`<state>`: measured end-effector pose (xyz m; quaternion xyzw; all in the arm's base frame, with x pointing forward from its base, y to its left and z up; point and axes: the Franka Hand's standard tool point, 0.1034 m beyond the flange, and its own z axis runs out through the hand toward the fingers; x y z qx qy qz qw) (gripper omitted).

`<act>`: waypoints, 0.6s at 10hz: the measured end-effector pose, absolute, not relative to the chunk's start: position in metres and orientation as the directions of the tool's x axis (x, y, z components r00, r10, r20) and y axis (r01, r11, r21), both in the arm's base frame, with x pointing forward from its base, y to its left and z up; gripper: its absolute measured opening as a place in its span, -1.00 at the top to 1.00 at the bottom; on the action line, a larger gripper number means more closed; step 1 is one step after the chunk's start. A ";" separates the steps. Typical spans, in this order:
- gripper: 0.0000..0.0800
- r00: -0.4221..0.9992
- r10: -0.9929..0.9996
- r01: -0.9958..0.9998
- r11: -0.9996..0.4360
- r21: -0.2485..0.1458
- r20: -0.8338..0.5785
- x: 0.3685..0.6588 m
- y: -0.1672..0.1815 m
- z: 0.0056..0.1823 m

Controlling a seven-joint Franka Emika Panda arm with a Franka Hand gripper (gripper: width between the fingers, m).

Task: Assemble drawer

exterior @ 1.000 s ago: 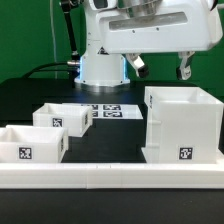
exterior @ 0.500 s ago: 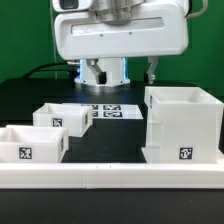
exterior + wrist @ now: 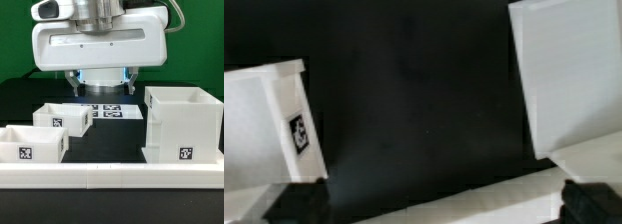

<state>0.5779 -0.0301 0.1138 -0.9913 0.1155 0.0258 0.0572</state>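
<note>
The big white cube casing (image 3: 183,124) stands at the exterior view's right, open top up, with a tag low on its front. Two small open-top trays stand at the left, one further back (image 3: 62,118) and one at the front (image 3: 29,143), each with a tag. My gripper (image 3: 102,86) hangs open and empty above the table between the trays and the casing, touching nothing. In the wrist view my gripper (image 3: 443,203) has dark fingertips (image 3: 299,200) set wide apart, with a tagged tray wall (image 3: 267,120) on one side and a casing wall (image 3: 573,70) on the other.
A long low white rail (image 3: 110,180) runs along the table's front edge and shows as a slanted white strip (image 3: 455,195) in the wrist view. The marker board (image 3: 106,111) lies flat on the black table (image 3: 115,140) between the back tray and the casing.
The hand has swung from the exterior view's upper right to the centre and come lower. The casing and trays have not moved.
</note>
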 end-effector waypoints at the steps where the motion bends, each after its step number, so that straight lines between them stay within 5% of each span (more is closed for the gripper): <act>1: -0.62 0.976 -0.210 -0.216 -0.970 -0.107 -0.063 0.577 -0.032 0.112; 6: -0.62 0.996 -0.086 -0.088 -0.993 -0.074 -0.031 0.565 -0.082 0.062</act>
